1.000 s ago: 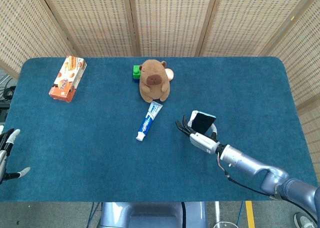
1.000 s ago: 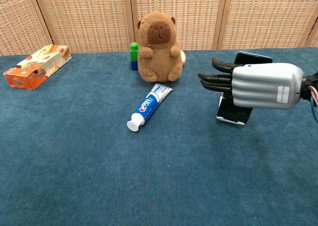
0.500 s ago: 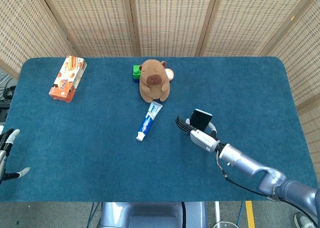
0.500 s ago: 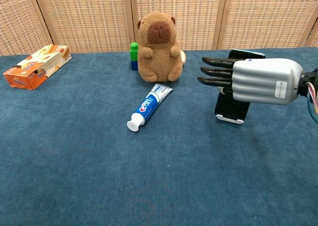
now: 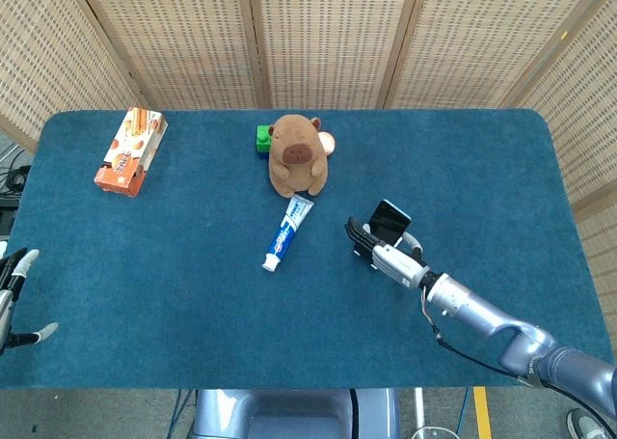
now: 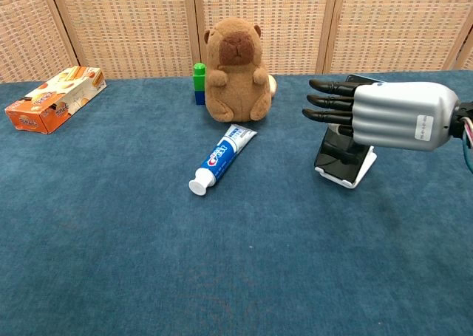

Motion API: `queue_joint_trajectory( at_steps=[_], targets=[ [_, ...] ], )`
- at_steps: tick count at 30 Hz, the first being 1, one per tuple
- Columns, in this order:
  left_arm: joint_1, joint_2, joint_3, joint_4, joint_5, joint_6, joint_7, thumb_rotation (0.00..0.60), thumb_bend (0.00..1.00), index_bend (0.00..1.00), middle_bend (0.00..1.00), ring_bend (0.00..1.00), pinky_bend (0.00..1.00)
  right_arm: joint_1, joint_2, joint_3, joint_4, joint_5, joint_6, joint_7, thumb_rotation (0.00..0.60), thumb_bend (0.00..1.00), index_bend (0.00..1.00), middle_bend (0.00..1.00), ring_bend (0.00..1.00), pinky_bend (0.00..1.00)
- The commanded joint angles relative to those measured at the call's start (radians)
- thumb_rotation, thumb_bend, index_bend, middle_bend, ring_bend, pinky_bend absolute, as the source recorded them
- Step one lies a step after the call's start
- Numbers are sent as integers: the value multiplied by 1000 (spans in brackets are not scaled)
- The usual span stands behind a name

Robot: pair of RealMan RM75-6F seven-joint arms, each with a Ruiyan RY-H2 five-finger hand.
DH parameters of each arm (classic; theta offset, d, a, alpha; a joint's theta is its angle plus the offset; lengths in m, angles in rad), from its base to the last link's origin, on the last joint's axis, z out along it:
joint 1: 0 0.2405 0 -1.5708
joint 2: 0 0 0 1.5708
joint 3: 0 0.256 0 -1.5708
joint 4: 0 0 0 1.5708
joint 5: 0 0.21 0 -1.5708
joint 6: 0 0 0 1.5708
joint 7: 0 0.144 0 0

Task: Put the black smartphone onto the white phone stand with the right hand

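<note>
The black smartphone (image 6: 334, 150) leans upright in the white phone stand (image 6: 352, 172), right of the table's middle. My right hand (image 6: 395, 116) is at the phone's top, its fingers (image 6: 329, 100) stretched out flat to the left, and the thumb is at the phone's right side. In the head view the smartphone (image 5: 389, 219) rises just behind the right hand (image 5: 378, 249), with the stand (image 5: 413, 240) partly showing beside it. My left hand (image 5: 13, 296) hangs off the table's front left corner, fingers apart and holding nothing.
A toothpaste tube (image 6: 219, 159) lies left of the stand. A brown capybara plush (image 6: 236, 70) stands behind it, with a green and blue block (image 6: 199, 83) beside it. An orange snack box (image 6: 55, 98) lies at the far left.
The phone and stand have turned and shifted slightly toward the back right with my right hand. The phone now leans back more. The left hand has not moved.
</note>
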Motion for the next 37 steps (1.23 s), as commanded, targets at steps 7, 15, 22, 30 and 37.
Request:
queue_joint_trajectory(
  at_steps=[7, 15, 22, 30, 37],
  targets=[
    [-1, 1, 1, 0, 2, -3, -3, 600, 0, 0, 0, 0, 0, -18, 25, -4, -31, 2, 47, 15, 600, 423, 151, 0, 0, 0],
    [11, 20, 9, 0, 32, 18, -49, 600, 0, 0, 0, 0, 0, -130, 188, 28, -243, 42, 269, 146, 600, 416, 98, 0, 0, 0],
    [39, 39, 22, 12, 92, 70, -120, 600, 0, 0, 0, 0, 0, -309, 279, 19, -392, 133, 518, 428, 600, 358, 97, 0, 0, 0],
    [78, -5, 13, 62, 161, 195, -119, 600, 0, 0, 0, 0, 0, -514, 256, -50, -440, 231, 734, 895, 600, 106, 97, 0, 0, 0],
    [90, -21, 22, 84, 193, 219, -124, 600, 0, 0, 0, 0, 0, -598, 229, -86, -467, 273, 755, 1084, 600, 60, 62, 0, 0, 0]
  ],
)
